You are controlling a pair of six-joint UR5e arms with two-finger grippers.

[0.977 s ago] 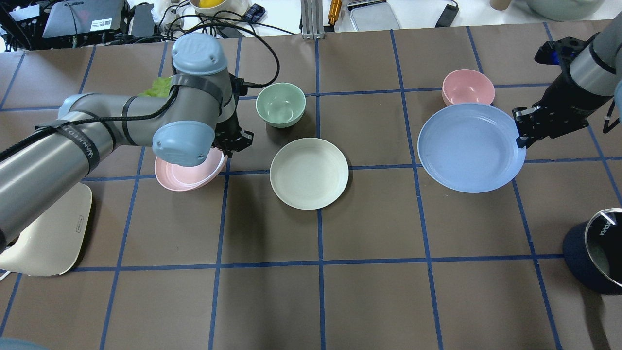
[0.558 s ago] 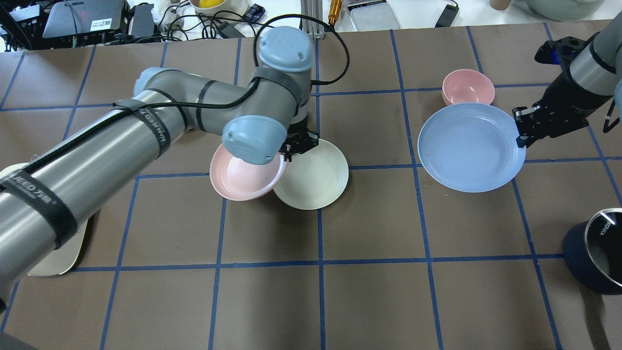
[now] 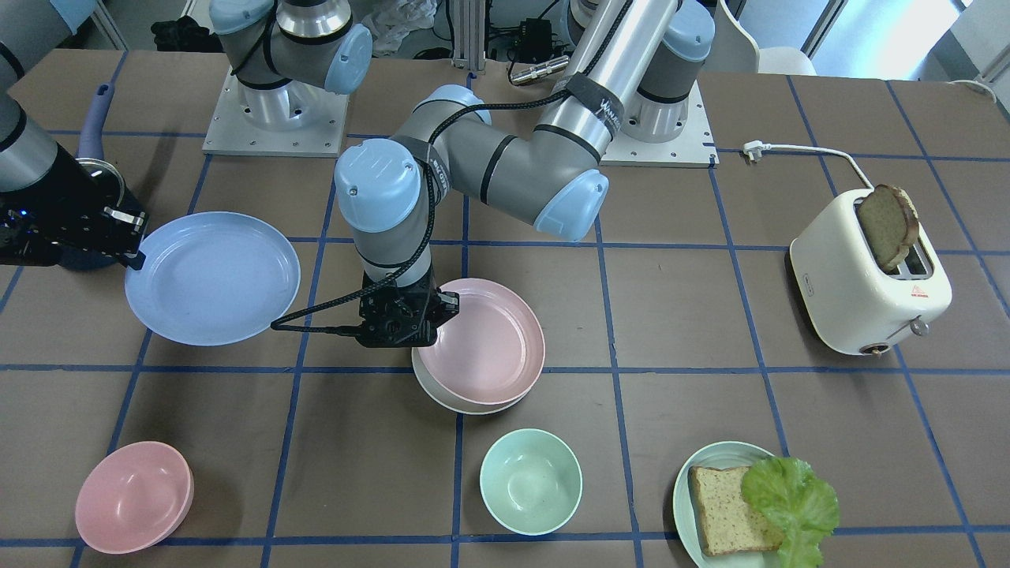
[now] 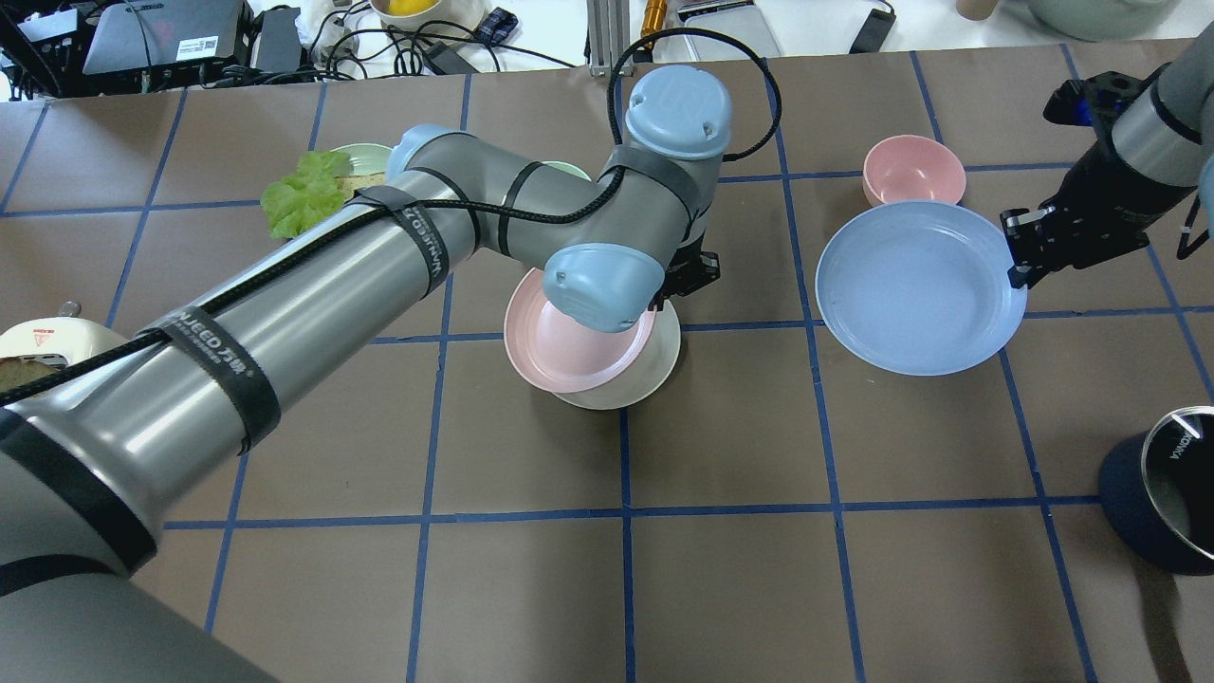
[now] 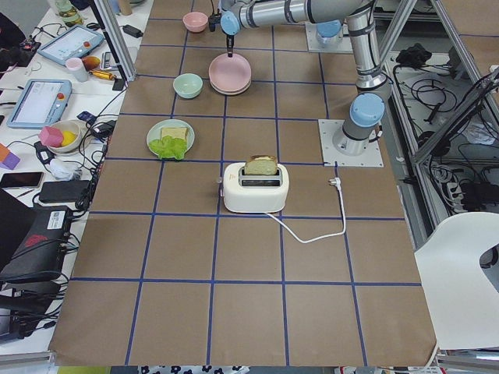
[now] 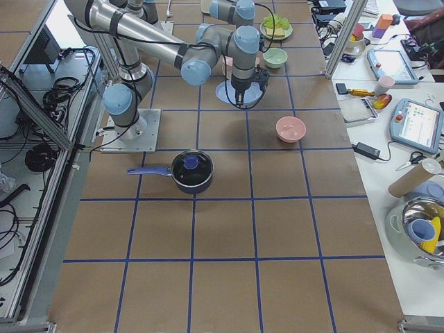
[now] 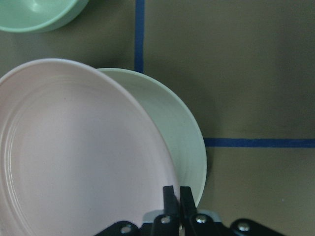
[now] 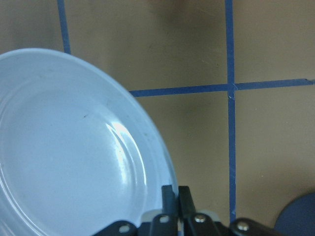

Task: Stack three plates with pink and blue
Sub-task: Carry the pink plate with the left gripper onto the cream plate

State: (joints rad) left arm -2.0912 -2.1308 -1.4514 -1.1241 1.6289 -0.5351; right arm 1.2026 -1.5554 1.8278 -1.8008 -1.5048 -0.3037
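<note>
My left gripper (image 4: 688,275) is shut on the rim of the pale pink plate (image 4: 560,346) and holds it over the cream-white plate (image 4: 637,381), offset slightly to the left. The left wrist view shows the pink plate (image 7: 74,157) covering most of the cream plate (image 7: 184,142). I cannot tell if they touch. My right gripper (image 4: 1015,254) is shut on the rim of the light blue plate (image 4: 915,289) and holds it level above the table at the right. The right wrist view shows that grip on the blue plate (image 8: 64,147).
A pink bowl (image 4: 913,169) stands just behind the blue plate. A mint bowl (image 3: 530,481) stands beyond the stacked plates. A mint plate with bread and lettuce (image 3: 694,473), a toaster (image 3: 860,292) and a dark pot (image 4: 1167,498) stand around the table.
My left arm has carried the pink plate to the right, from the table's left to over the cream plate. The right arm and blue plate have not moved.
</note>
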